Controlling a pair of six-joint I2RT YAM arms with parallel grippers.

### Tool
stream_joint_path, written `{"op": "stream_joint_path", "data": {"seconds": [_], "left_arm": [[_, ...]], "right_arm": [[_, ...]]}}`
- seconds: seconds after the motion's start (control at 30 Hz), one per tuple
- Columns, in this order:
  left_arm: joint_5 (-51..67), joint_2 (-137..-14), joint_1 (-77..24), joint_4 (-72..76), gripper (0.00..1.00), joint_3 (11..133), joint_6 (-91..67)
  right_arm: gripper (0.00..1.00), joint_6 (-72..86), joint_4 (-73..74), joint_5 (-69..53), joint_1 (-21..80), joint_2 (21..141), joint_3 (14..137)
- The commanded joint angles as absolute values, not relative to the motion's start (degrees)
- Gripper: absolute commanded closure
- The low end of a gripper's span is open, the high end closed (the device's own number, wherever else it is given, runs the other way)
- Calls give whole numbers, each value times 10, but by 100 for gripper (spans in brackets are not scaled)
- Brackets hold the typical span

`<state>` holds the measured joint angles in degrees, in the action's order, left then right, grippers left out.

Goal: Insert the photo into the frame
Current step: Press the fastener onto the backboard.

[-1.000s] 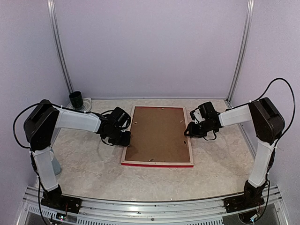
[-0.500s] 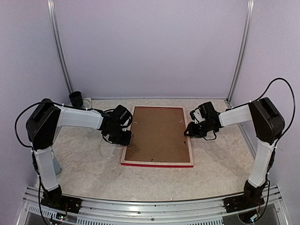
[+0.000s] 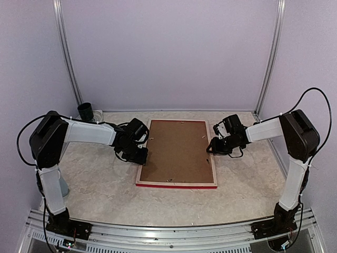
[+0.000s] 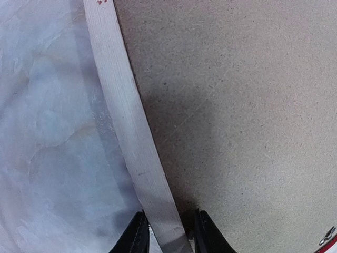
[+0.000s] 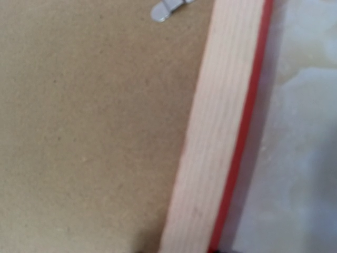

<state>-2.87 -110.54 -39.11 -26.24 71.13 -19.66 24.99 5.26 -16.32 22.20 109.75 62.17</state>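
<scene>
- One frame (image 3: 177, 183) lies flat and face down at the middle of the table (image 3: 105, 184). Its pale wood back is up, and a red strip of the front shows along its 6 o'clock edge.
- A plain brown backing board (image 3: 176, 150) fills the frame's opening; the photo cannot be seen in any view.
- Small metal clips sit at the board's edges. One (image 5: 169, 8) shows at 12 o'clock in the right wrist view, just inside the wood rail.
- Red paint runs down the outer side of that rail in the right wrist view, with marbled tabletop beyond it.
- The left gripper (image 3: 141, 156) is at the frame's 9 o'clock rail, slightly toward the near end.
- In the left wrist view one black fingertip (image 4: 138, 234) sits on the outer, table side of the rail. The other sits on the inner, board side, so the wood passes between them.
- Whether those fingers press the rail or merely straddle it cannot be told.
- The right gripper (image 3: 210, 148) is low at the frame's 3 o'clock rail, about halfway along. Its fingers barely enter its own camera, so whether it is gripping or parted cannot be told.
- A black cup-like thing (image 3: 86, 112) stands at the table's far corner, about 10 o'clock from the frame and well apart from it.
- No writing can be read on any of these.
</scene>
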Motion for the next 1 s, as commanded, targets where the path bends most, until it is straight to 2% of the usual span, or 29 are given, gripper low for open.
{"op": "stream_joint_path", "data": {"seconds": [0.0, 0.07, 0.2, 0.3, 0.43, 0.67, 0.77, 0.83, 0.97], "left_arm": [[-4, -1101, -398, -252, 70, 724, -187], [-4, -1104, -398, -254, 69, 727, -187], [-13, -1100, -398, -253, 60, 726, -191], [-31, -1089, -398, -244, 58, 723, -199], [-58, -1070, -397, -225, 48, 719, -213], [-68, -1052, -384, -180, 29, 699, -230], [-54, -1049, -372, -151, 25, 683, -234], [-44, -1050, -364, -133, 21, 672, -236], [-29, -1051, -350, -96, 19, 649, -239]], "right_arm": [[64, 249, 53, -169, 220, 1107, 616], [64, 250, 53, -169, 220, 1107, 617], [64, 248, 53, -168, 220, 1107, 618], [64, 248, 53, -167, 220, 1107, 617], [62, 245, 51, -166, 220, 1102, 616], [46, 227, 70, -138, 232, 1087, 623], [38, 213, 92, -107, 248, 1084, 636], [36, 203, 111, -79, 263, 1085, 647], [36, 193, 144, -50, 283, 1086, 668]]}}
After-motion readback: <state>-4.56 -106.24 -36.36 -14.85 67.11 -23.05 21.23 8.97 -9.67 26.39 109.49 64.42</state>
